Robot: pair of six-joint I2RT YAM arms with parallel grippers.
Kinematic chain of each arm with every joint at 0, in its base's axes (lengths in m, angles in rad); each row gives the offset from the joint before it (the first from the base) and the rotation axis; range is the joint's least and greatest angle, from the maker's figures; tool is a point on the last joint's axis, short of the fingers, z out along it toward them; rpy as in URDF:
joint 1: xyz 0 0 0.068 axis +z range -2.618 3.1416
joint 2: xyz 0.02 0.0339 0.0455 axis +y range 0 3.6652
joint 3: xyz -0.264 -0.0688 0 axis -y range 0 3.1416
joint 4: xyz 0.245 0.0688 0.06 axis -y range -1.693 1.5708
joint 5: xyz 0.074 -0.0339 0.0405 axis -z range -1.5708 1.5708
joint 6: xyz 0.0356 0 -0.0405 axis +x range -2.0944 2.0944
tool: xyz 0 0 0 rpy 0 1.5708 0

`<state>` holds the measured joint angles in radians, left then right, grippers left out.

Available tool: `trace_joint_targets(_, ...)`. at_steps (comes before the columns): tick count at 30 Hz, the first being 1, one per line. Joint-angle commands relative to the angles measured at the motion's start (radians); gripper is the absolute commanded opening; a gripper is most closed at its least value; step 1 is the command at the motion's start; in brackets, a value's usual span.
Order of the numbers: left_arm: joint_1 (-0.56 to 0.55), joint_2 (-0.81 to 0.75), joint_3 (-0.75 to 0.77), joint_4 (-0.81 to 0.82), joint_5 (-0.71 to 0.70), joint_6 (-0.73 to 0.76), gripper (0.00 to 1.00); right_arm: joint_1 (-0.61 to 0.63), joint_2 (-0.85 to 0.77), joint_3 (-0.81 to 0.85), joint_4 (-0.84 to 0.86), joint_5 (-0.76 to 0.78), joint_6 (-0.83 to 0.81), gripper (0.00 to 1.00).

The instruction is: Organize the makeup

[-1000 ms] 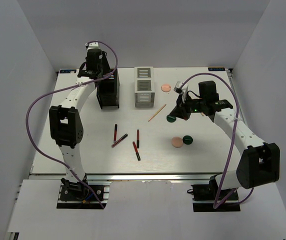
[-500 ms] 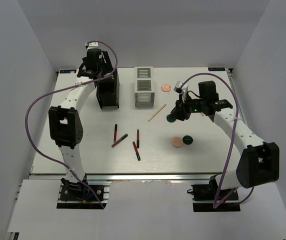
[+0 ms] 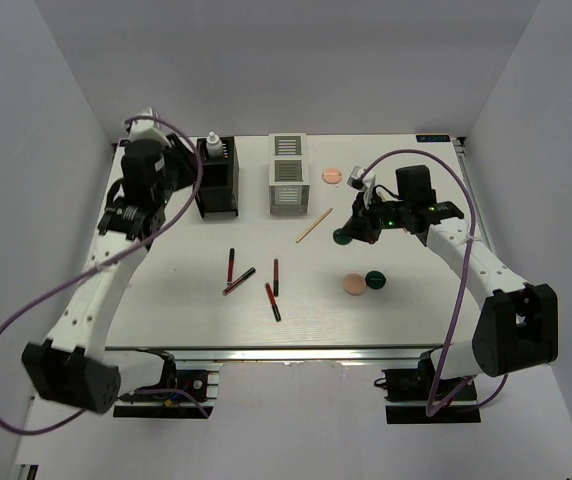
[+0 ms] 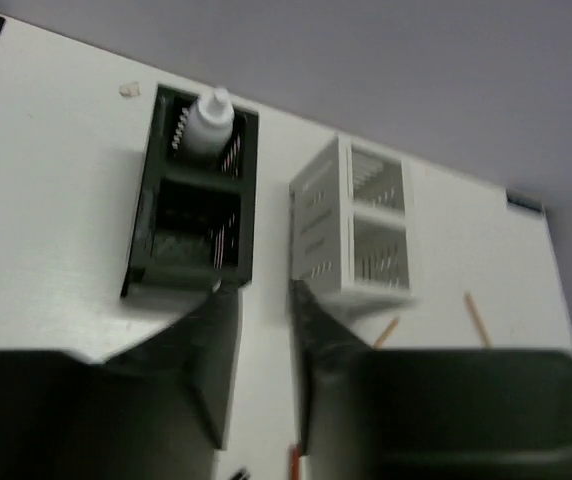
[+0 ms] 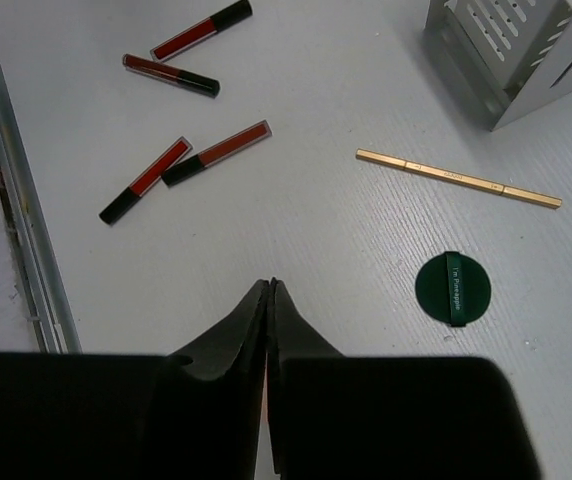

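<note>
**Listener:** What is the largest thing in view?

**Robot:** A white table (image 3: 166,300), seen from above. My two arms reach over it from the near edge. Two slatted boxes stand toward its far side, near each other but not touching. The black box (image 3: 216,185) is on the left and the white box (image 3: 288,175) on the right. Each is split into two compartments.

**Listener:** How are your pincers?

**Robot:** My left pincer (image 4: 263,290) hangs above the table to the left of the black box. Its jaws are partly apart and nothing is between them. My right pincer (image 5: 269,287) is closed, its tips pressed together on nothing. It hovers over the right half of the table.

**Listener:** Where is the makeup?

**Robot:** A small white bottle (image 3: 212,143) stands upright in the far compartment of the black box. Everything else lies loose on the table. Four slim red-and-black tubes (image 3: 239,281) are scattered in the middle, nearer to me than the boxes. A thin wooden stick (image 3: 314,225) lies at an angle just in front of the white box. A dark-green disc (image 3: 342,238) lies flat just beside my right pincer, clear of its tips. Nearer to me, a second dark-green disc (image 3: 374,279) touches a peach disc (image 3: 354,285). A far peach disc (image 3: 332,176) lies just right of the white box.
</note>
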<state>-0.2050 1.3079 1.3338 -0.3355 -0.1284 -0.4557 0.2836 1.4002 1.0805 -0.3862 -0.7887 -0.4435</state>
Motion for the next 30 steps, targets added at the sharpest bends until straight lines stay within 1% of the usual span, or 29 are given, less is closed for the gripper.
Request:
trace_joint_targets(1,-0.101,-0.094,-0.143,-0.157,0.095,-0.087,0.47,-0.003,-0.007,-0.016,0.029,-0.027,0.020,0.07)
trace_joint_targets(2,-0.132,-0.108,-0.213,-0.193,0.072,-0.095,0.60,-0.003,0.000,-0.014,0.026,-0.027,0.022,0.11)
trace_joint_targets(3,-0.166,-0.117,-0.246,-0.203,0.058,-0.104,0.64,-0.003,0.005,-0.013,0.024,-0.024,0.022,0.15)
trace_joint_targets(4,-0.213,-0.121,-0.277,-0.209,0.052,-0.116,0.66,-0.001,0.008,-0.010,0.023,-0.023,0.022,0.26)
trace_joint_targets(6,-0.238,-0.087,-0.330,-0.223,0.032,-0.126,0.68,-0.001,0.023,0.001,0.015,-0.021,0.028,0.33)
trace_joint_targets(8,-0.257,-0.009,-0.341,-0.230,0.016,-0.120,0.69,0.006,0.037,0.013,0.004,0.000,0.043,0.43)
trace_joint_targets(10,-0.258,0.042,-0.344,-0.226,-0.019,-0.109,0.69,0.026,0.042,0.025,-0.009,0.035,0.052,0.49)
trace_joint_targets(14,-0.258,0.163,-0.335,-0.214,-0.065,-0.064,0.69,0.078,0.033,0.004,0.027,0.146,0.143,0.54)
trace_joint_targets(15,-0.258,0.213,-0.331,-0.212,-0.073,-0.052,0.69,0.086,0.033,-0.001,0.032,0.158,0.164,0.53)
trace_joint_targets(18,-0.258,0.283,-0.318,-0.172,-0.088,-0.031,0.65,0.120,0.028,-0.028,0.053,0.172,0.239,0.54)
trace_joint_targets(19,-0.258,0.298,-0.315,-0.165,-0.086,-0.026,0.65,0.124,0.028,-0.028,0.059,0.172,0.249,0.53)
trace_joint_targets(24,-0.258,0.384,-0.304,-0.137,-0.077,-0.006,0.59,0.132,0.026,-0.048,0.063,0.186,0.259,0.53)
trace_joint_targets(26,-0.258,0.406,-0.312,-0.116,-0.082,-0.001,0.54,0.132,0.031,-0.041,0.052,0.195,0.250,0.53)
trace_joint_targets(30,-0.258,0.422,-0.326,-0.083,-0.106,0.005,0.47,0.131,0.034,-0.030,0.050,0.201,0.244,0.53)
